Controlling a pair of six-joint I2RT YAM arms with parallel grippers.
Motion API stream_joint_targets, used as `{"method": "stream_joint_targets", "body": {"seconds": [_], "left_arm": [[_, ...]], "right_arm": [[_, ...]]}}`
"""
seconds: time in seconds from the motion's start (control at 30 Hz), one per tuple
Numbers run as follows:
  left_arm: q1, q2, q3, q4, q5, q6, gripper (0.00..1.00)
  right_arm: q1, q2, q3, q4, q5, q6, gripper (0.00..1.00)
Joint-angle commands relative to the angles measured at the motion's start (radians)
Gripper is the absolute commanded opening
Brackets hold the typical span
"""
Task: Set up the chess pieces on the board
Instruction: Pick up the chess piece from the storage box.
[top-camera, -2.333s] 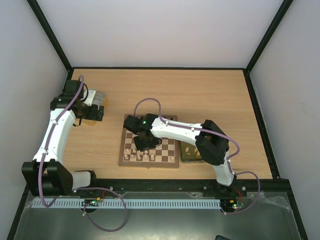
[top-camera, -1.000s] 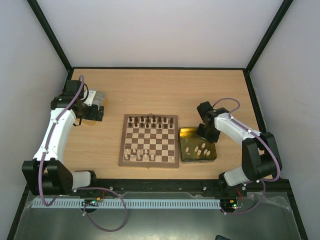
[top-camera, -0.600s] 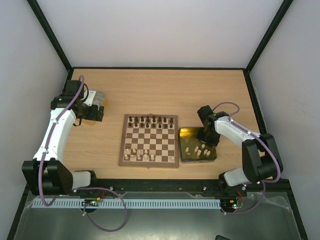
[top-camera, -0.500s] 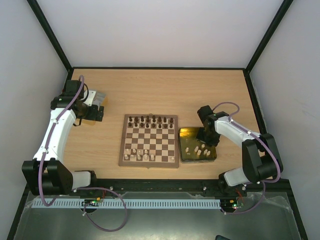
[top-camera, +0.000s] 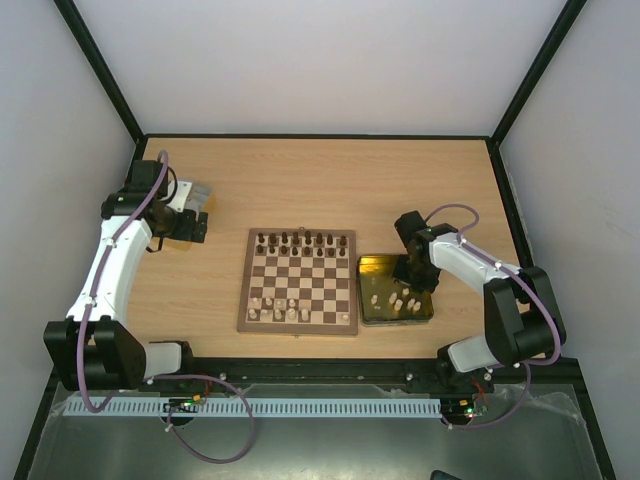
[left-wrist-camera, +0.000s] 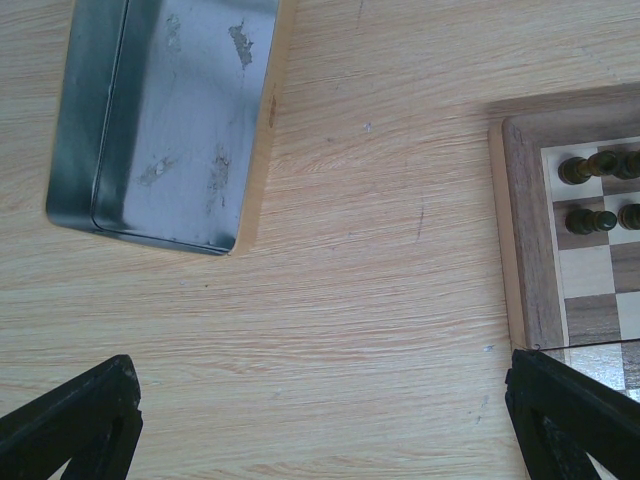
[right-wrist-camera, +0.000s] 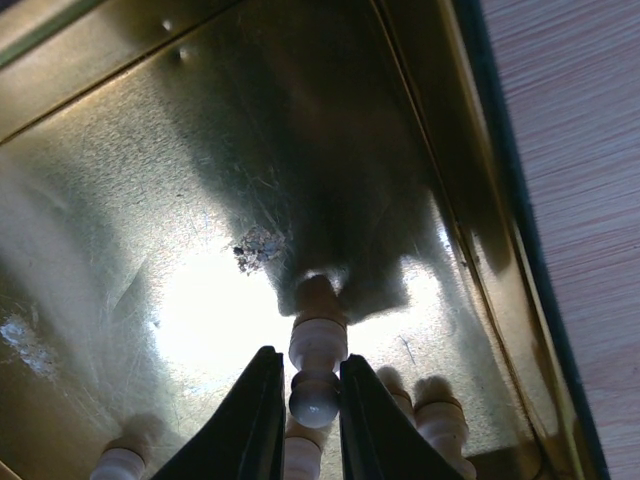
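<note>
The board (top-camera: 245, 292) lies mid-table, with dark pieces (top-camera: 300, 242) in its far two rows and cream pieces (top-camera: 280, 308) along its near rows. My right gripper (top-camera: 413, 276) is down in the gold tray (top-camera: 371, 267). In the right wrist view it (right-wrist-camera: 305, 395) is shut on the head of a standing cream pawn (right-wrist-camera: 318, 345). More cream pieces (right-wrist-camera: 440, 425) stand beside it. My left gripper (top-camera: 199, 226) is open and empty above bare table. In the left wrist view it (left-wrist-camera: 320, 405) hangs between the silver tray and the board's corner (left-wrist-camera: 522, 240).
A silver tray (top-camera: 197, 192) lies at the far left, also seen in the left wrist view (left-wrist-camera: 160, 110). Several cream pieces (top-camera: 395, 298) stand in the gold tray's near half. The gold tray's wall (right-wrist-camera: 470, 190) is close on the right gripper's right.
My right arm has swung from over the board to the gold tray and lowered onto a cream pawn. In the last half second it barely moved. The left arm is still.
</note>
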Motion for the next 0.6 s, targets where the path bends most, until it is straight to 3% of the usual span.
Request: {"method": "stream_joint_targets", "body": {"seconds": [0.0,0.2,0.57], "left_arm": [[-0.002,0.013,0.017,-0.010,-0.008,-0.004,0.99],[-0.002,0.023,0.023,-0.010,-0.003,-0.006,0.99],[-0.004,0.035,0.024,-0.001,0.005,-0.006,0.99]], "right_arm": [[-0.003,0.008,-0.013,0.005,0.012,-0.009,0.15],[-0.001,0.002,-0.009,-0.004,0.011,-0.008,0.03],[0.043,-0.045,0.237,-0.195,0.104,-0.022,0.02]]}}
